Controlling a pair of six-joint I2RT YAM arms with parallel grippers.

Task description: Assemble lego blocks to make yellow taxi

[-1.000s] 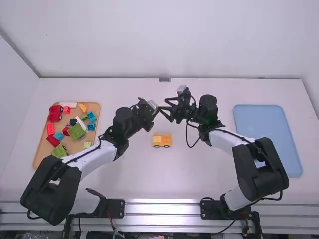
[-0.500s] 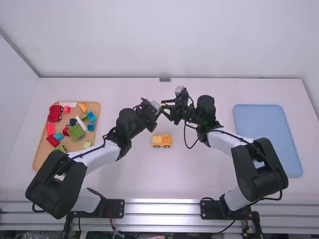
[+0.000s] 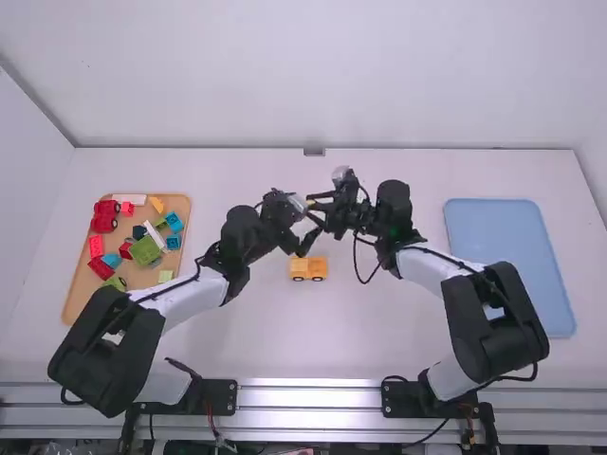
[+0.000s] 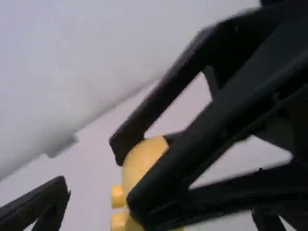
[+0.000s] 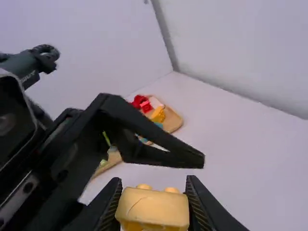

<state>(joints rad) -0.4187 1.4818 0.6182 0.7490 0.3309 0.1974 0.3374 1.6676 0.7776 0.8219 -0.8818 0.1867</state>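
- The right claw (image 3: 310,204) is clamped on the yellow block (image 5: 153,209), just above the middle of the high view.
- In the right wrist view the block sits at the bottom centre, squeezed between both fingers, its round studs showing along its top edge.
- In the left wrist view the same block is at the lower middle, studs towards the picture's left.
- The left claw (image 3: 313,217) has its fingers (image 4: 41,207) apart, with the yellow block between them; it is close beside the right one.
- The yellow car (image 3: 308,268) stands on its wheels on the bench (image 3: 313,332), in the middle of the high view, below the two claws.
- At the left of the high view lies the wooden tray (image 3: 73,299), holding loose blocks: the big green block (image 3: 145,251), the white block (image 3: 129,199), blue and red ones, and the red car (image 3: 104,216) at its upper left.
- The blue tray (image 3: 512,270) lies on the bench at the right of the high view.
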